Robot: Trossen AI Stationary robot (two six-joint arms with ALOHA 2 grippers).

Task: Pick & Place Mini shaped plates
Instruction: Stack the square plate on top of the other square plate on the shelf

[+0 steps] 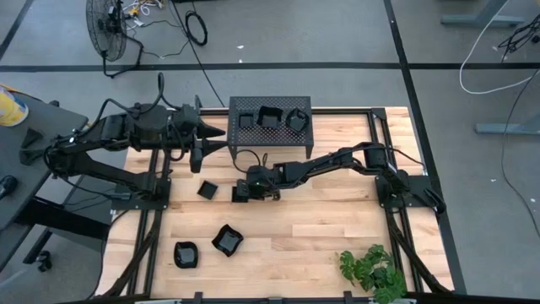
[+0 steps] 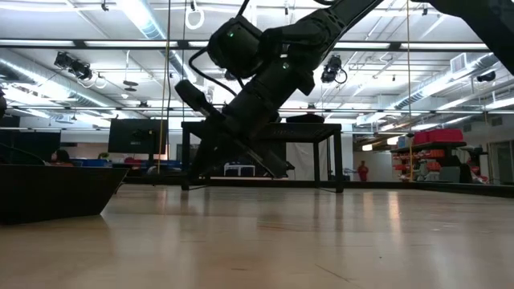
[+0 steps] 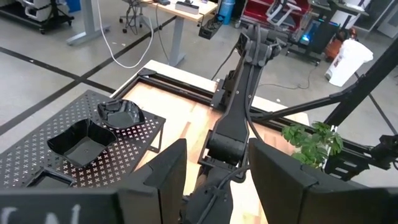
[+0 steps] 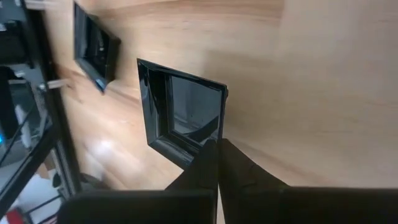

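Three glossy black mini plates point(image 1: 272, 116) sit on the perforated stand point(image 1: 245, 135) at the table's far side. Three more lie on the wood: a small square one point(image 1: 207, 189), a wavy one point(image 1: 228, 240) and a rounded one point(image 1: 186, 253). My right gripper point(image 1: 247, 189) reaches in from the right and is shut on another square plate point(image 4: 180, 112), just near the stand. My left gripper point(image 1: 199, 152) hovers open at the stand's left end, touching nothing. Its fingers frame my right arm in the left wrist view point(image 3: 214, 180). My right gripper point(image 4: 216, 144) pinches the raised rim of the square plate at one edge point(image 4: 200, 142) between its two fingers. It comes slanting down from the table's right side. In the low view the plate point(image 2: 241, 136) is tilted; whether any part rests on the table I cannot tell.
The stand on legs point(image 2: 257, 128) rises just behind my right gripper. A potted plant point(image 1: 371, 268) stands at the near right corner. One plate point(image 2: 56, 191) sits close to the low camera. Bare wood lies to the right of the gripper and in the table's middle.
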